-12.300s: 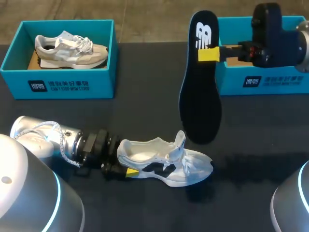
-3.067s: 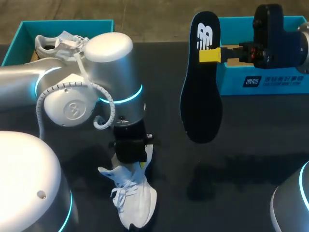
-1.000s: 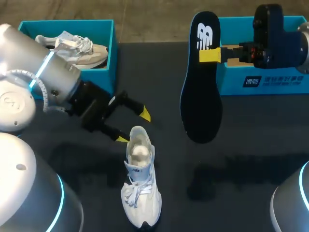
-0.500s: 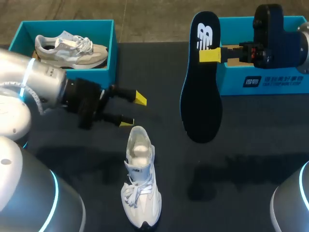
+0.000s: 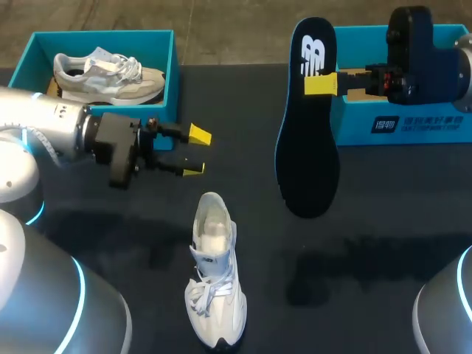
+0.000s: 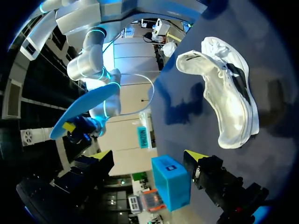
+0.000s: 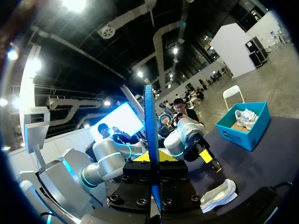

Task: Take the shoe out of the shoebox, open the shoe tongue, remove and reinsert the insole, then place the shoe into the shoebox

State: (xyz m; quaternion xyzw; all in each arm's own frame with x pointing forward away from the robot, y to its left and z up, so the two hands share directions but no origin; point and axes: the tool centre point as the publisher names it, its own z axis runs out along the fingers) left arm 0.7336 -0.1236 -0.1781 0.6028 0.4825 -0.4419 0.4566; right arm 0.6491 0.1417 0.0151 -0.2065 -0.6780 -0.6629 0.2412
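Note:
A white shoe (image 5: 214,276) stands upright on the black table, heel to the far side, toe toward me, its opening empty. My left gripper (image 5: 194,152) hovers open beyond and left of the heel, touching nothing. In the left wrist view the shoe (image 6: 229,98) lies off to one side of the open left gripper (image 6: 148,156). My right gripper (image 5: 319,82) is shut on the upper part of a dark insole (image 5: 306,133), which hangs toe-down above the table. In the right wrist view the insole (image 7: 150,126) shows edge-on, rising from between the shut fingers.
A teal shoebox (image 5: 96,125) at the back left holds a grey-beige shoe (image 5: 107,74). A second teal shoebox (image 5: 413,122) stands at the back right, behind the right gripper. Bare black table (image 5: 383,236) lies between the shoe and the right side.
My left arm has pulled back to the left and away from the shoe's heel, with its open gripper turning level. The shoe, the insole and the right arm have stayed put.

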